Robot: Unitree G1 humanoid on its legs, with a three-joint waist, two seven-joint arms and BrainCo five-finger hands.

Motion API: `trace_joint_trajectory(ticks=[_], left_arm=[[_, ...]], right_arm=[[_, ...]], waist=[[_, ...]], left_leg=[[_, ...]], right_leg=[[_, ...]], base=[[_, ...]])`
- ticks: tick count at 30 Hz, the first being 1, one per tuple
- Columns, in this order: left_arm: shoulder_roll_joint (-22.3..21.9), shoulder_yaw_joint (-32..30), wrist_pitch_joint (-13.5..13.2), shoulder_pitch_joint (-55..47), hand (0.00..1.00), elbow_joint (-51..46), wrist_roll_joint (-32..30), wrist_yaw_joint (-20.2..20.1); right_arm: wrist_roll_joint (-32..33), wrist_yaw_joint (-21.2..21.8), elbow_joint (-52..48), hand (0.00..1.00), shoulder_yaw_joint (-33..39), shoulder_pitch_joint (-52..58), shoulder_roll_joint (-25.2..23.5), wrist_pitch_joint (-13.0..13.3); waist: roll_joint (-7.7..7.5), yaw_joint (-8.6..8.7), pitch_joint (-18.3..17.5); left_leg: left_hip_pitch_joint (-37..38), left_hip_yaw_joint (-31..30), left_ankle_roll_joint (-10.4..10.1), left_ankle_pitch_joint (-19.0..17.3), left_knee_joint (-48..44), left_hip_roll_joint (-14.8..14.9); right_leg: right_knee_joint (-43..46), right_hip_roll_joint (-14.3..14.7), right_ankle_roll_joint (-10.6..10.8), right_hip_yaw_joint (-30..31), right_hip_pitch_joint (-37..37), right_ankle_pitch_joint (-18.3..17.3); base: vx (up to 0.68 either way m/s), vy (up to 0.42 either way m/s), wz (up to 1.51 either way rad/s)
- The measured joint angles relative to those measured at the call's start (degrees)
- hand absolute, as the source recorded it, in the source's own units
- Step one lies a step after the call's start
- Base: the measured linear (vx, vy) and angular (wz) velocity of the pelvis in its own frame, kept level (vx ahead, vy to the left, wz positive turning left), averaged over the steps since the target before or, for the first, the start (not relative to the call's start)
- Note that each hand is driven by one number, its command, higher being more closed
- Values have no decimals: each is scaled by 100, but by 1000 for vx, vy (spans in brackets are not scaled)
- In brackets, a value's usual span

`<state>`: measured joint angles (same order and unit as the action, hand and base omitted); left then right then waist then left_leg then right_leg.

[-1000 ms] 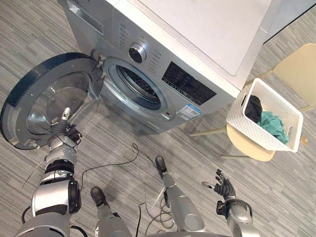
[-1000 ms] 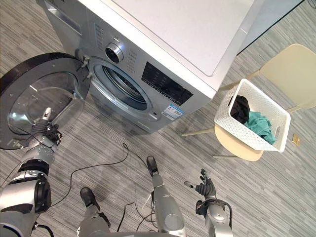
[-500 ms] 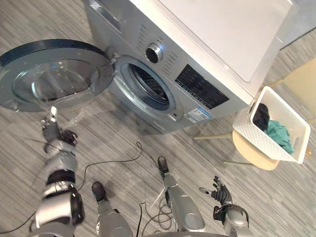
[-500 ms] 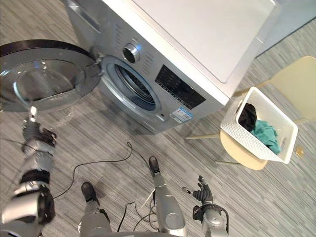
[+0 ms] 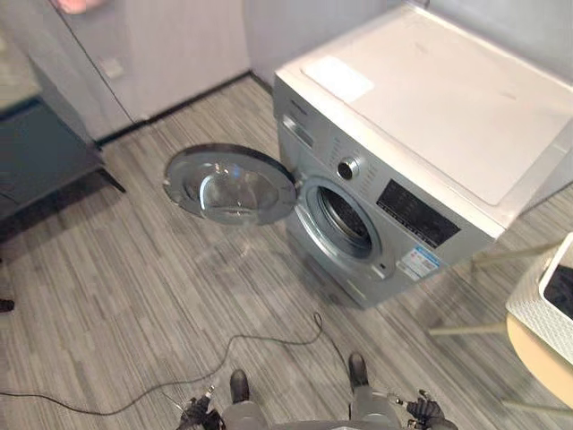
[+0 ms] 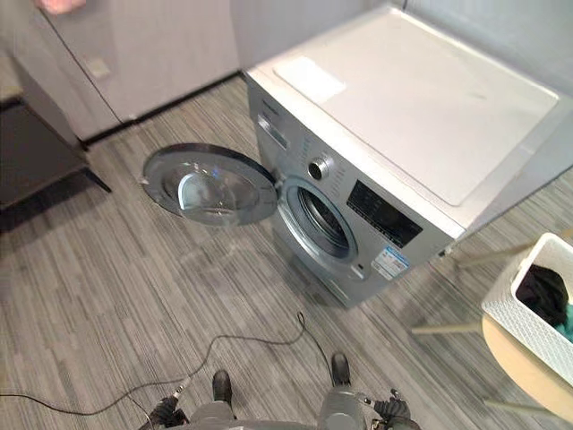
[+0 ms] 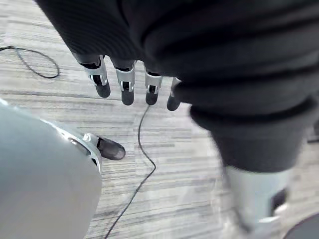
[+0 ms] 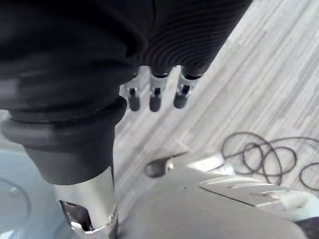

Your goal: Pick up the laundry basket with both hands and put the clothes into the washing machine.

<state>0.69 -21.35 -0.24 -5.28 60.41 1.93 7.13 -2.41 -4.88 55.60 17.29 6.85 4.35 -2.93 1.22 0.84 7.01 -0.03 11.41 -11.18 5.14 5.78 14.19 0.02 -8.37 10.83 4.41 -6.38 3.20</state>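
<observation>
Laundry basket, white with perforated walls, sits on a beige chair seat just off the washing machine's right front corner. There is a dark garment inside and a sliver of teal cloth next to it. The picture's edge cuts the basket, so we can't see its far rim or handles. We'd guess its long axis runs away from the machine, but that's not certain. The machine's round door is swung wide open to the left of the drum opening, so the drum is free to load. Both hands hang low in front of the machine, well apart from the basket. Left hand has straight, loose fingers over bare floor and holds nothing. Right hand is the same, fingers relaxed and empty. The basket lies to the right of both hands and the right hand is nearer, so we judge the robot must turn right toward the chair before either hand can reach a rim. We can't tell how much clothing is in the basket.
</observation>
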Motion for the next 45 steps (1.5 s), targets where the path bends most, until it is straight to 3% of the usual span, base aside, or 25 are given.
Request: trace_joint_trajectory(ticks=[5,7,9,12,14,15,16,17,20,24,26,27,28,30,31,32,34,35,36,37,38,39,40,42,45], left_arm=[[-52,114,12,20,0,-5,-723,-128],[-52,129,58,27,0,-51,-722,-138],[-49,171,108,11,0,-197,-724,-146],[-138,292,127,25,0,-276,-722,-129],[-337,286,118,-1,0,-391,-703,-85],[-396,294,121,-12,0,-397,-704,-85],[-414,294,123,0,0,-398,-705,-87],[-412,284,123,-19,0,-379,-709,-98],[-302,-13,112,-26,0,-361,-682,-91],[-295,-178,132,43,0,-181,-506,-78],[-263,-153,162,174,0,-128,-520,-74],[-272,-167,167,280,0,-132,-541,-76],[-282,-180,164,443,0,-144,-539,-71],[-292,-171,163,583,0,-159,-534,-69],[-387,-167,156,771,0,-190,-519,-70],[-419,-170,147,802,0,-191,-482,-73],[-505,-148,108,897,0,-149,-474,-105],[-518,-157,107,898,0,-135,-475,-106],[-577,-185,86,876,0,-189,-477,-88],[-570,-175,82,911,0,-208,-481,-74],[-561,-145,79,928,0,-215,-483,-80],[-534,-151,73,864,0,-197,-484,-85],[-453,-155,95,771,0,-47,-486,-89],[-514,-82,119,695,0,256,-499,-118],[-502,-188,130,585,0,287,-495,-72]], right_arm=[[0,6,142,0,-32,-26,2,9],[-15,8,140,0,-47,-70,-2,6],[-50,12,142,0,-136,-151,-2,-3],[-48,7,140,0,-154,-334,-31,-7],[-39,5,158,0,-136,-571,-8,-11],[-37,13,131,0,-145,-649,-47,-9],[-32,16,52,0,-148,-661,-75,-8],[-22,31,24,0,-168,-626,-266,-21],[15,125,-112,0,-137,-555,-518,-36],[156,86,-390,0,258,-62,-498,12],[248,77,-428,0,408,131,-508,13],[238,77,-448,0,434,118,-543,18],[236,71,-409,0,521,62,-555,22],[250,40,-396,0,639,-64,-598,11],[240,-12,-228,0,771,-88,-582,8],[242,-21,-148,0,777,-77,-596,10],[219,-1,-122,0,809,-74,-629,25],[206,1,-85,0,816,-88,-616,23],[186,17,-88,0,926,-210,-493,-13],[177,16,-74,0,961,-268,-483,-20],[176,6,29,0,988,-216,-501,-61],[179,10,143,0,994,-250,-521,-81],[166,23,250,0,980,-333,-533,-116],[107,14,436,0,988,-503,-418,-121],[-59,15,474,0,973,-515,-334,-168]], waist=[[52,35,-304],[55,23,-309],[20,-17,-321],[156,-83,-282],[317,-270,-274],[438,-310,-280],[513,-294,-279],[449,-343,-292],[130,-252,-348],[51,-162,-411],[-42,-147,-434],[-34,-128,-439],[11,-179,-433],[34,-141,-355],[-64,-143,-219],[-107,-143,-226],[-117,-126,-221],[-47,-169,-246],[322,-147,-295],[179,-128,-291],[59,-178,-281],[-7,-199,-314],[-96,-165,-406],[132,-162,-304],[221,-141,-297]], left_leg=[[181,-204,26,-11,-87,153],[146,-301,211,-176,-491,285],[-98,-282,773,-506,-1461,357],[-428,-213,918,-585,-2641,459],[-531,-766,507,-1399,-3520,-78],[-465,-986,514,-1894,-3703,-532],[-388,-1014,679,-2353,-3541,-610],[-293,-1042,818,-2642,-3396,-686],[-112,-480,880,-2562,-2998,-612],[88,50,831,-2166,-2128,-702],[78,328,728,-1977,-1904,-725],[12,446,665,-1820,-1921,-639],[-5,867,618,-1665,-1807,-325],[146,1135,602,-1559,-1638,-249],[523,1345,591,-1559,-1665,-252],[611,1381,592,-1560,-1755,-245],[943,1424,619,-1501,-1856,-138],[981,1420,664,-1472,-1781,-1],[1096,1507,596,-1393,-1592,314],[1114,1530,523,-1354,-1582,257],[1161,1540,437,-1304,-1583,135],[1188,1533,432,-1306,-1601,162],[1168,1541,163,-1133,-1582,258],[1177,1484,57,-778,-1622,597],[1181,1207,16,-303,-1911,1027]], right_leg=[[111,116,-62,-237,311,-157],[283,231,-160,-275,415,-290],[545,281,-276,-241,421,-460],[719,341,-374,-17,449,-485],[829,364,-389,430,306,-474],[847,482,-393,728,243,-471],[828,659,-396,917,225,-470],[794,764,-517,1214,194,-423],[1368,1048,-613,1390,23,-494],[560,1007,-879,1793,-44,-183],[561,1098,-652,1952,-321,36],[578,1248,-620,1869,-573,279],[498,1461,-893,1317,-839,786],[799,1359,-1233,272,-925,460],[1578,969,-1388,-622,-842,-429],[1709,888,-1331,-689,-798,-534],[1614,1146,-1249,-637,-367,-495],[1400,1268,-1080,-522,-287,-426],[2017,1237,-1399,-675,-504,-789],[2677,835,-1406,-852,-634,-1125],[2843,29,-1098,-1029,-622,-1267],[2561,-175,-700,-1008,-525,-1212],[2227,-14,-449,-1061,-325,-1313],[1739,374,-602,-1146,-53,-1215],[1564,784,-766,-1333,244,-1161]], base=[[-24,-13,22],[-16,-39,13],[-53,-63,-2],[-97,-44,-36],[-101,77,-110],[-90,210,-100],[-104,266,-128],[-65,203,-99],[-2,73,-85],[65,45,-70],[141,7,-88],[188,-11,-153],[179,-49,-154],[133,-121,-99],[130,-140,-64],[109,-185,-60],[117,-211,-49],[160,-215,-72],[107,-134,-48],[123,-184,-39],[67,-150,-12],[110,-341,-24],[144,-429,-30],[126,-438,-26],[65,-339,-4]])
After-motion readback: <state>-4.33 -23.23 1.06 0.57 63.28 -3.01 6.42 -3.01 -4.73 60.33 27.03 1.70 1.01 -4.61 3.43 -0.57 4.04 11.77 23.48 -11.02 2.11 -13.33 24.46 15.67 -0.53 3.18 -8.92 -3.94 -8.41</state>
